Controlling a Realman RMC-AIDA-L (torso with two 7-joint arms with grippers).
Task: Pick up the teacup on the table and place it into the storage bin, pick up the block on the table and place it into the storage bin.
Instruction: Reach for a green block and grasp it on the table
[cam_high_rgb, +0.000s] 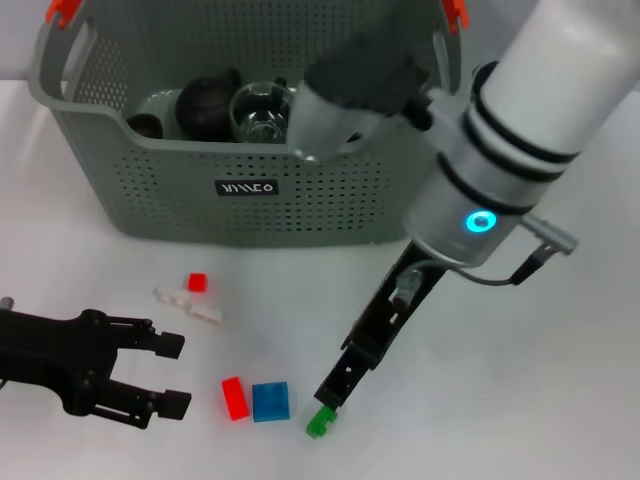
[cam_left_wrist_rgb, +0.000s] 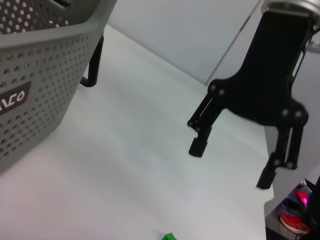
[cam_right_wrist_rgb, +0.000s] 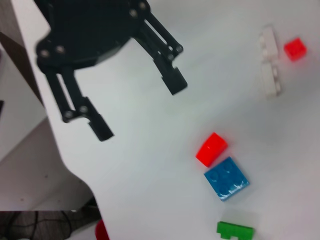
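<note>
The right arm (cam_high_rgb: 520, 130) reaches down so the right gripper (cam_high_rgb: 330, 400) is well above the green block (cam_high_rgb: 319, 421); its jaws are open. The left gripper (cam_high_rgb: 165, 372) waits open beside red (cam_high_rgb: 234, 398) and blue (cam_high_rgb: 270, 401) blocks. The storage bin (cam_high_rgb: 250, 190) already holds dark crockery.

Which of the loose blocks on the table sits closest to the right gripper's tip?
The green block, well below the right gripper tip. The blue block and red blocks lie farther toward the left gripper.

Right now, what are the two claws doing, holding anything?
Left gripper: jaws open, empty, low beside the red block.
Right gripper: over the green block; jaws open, empty.
</note>
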